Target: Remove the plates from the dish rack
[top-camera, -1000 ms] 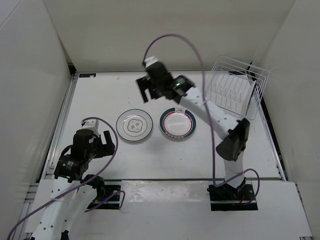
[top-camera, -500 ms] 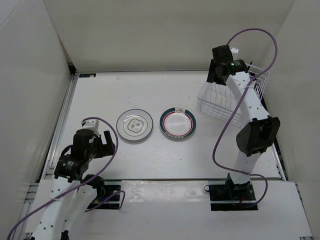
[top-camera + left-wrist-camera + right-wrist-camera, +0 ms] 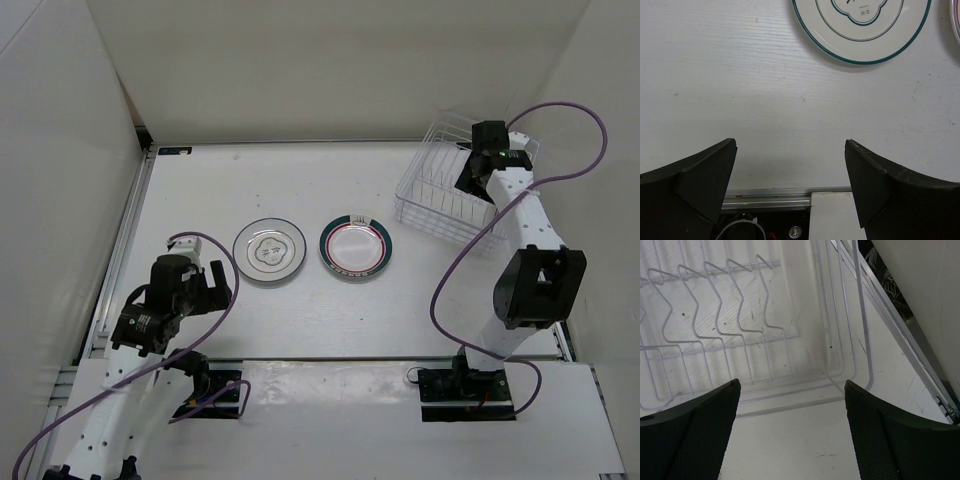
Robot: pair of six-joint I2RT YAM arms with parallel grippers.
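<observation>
The white table (image 3: 300, 190) fills most of the space, boxed in by plain white walls on three sides. Two white arms rise from its near edge, each trailing a purple cable.

The dish rack (image 3: 440, 195) sits at the far right corner, a white wire basket close to the right wall. From the right wrist camera I look down past its rim onto rows of bent wire tines (image 3: 740, 330).

The two plates lie flat on the table near the middle, side by side with a small gap between them, well apart from the rack. The one on the right (image 3: 355, 245) has a dark green rim and a red inner ring, with a patch of dark marks on its far edge that I cannot read. The one on the left (image 3: 269, 250) has a thin dark rim and a line drawing in the centre. The left wrist view (image 3: 860, 30) shows a few tiny characters under that drawing, too small to make out.

The right gripper (image 3: 470, 170) hangs over the rack, its jaws spread wide with nothing between them (image 3: 790, 385).

The left gripper (image 3: 205, 290) hovers low at the near left, just short of the drawn plate, also wide apart and empty (image 3: 790, 145).

A small dark label (image 3: 173, 150) sits at the table's far left corner, its text illegible.
</observation>
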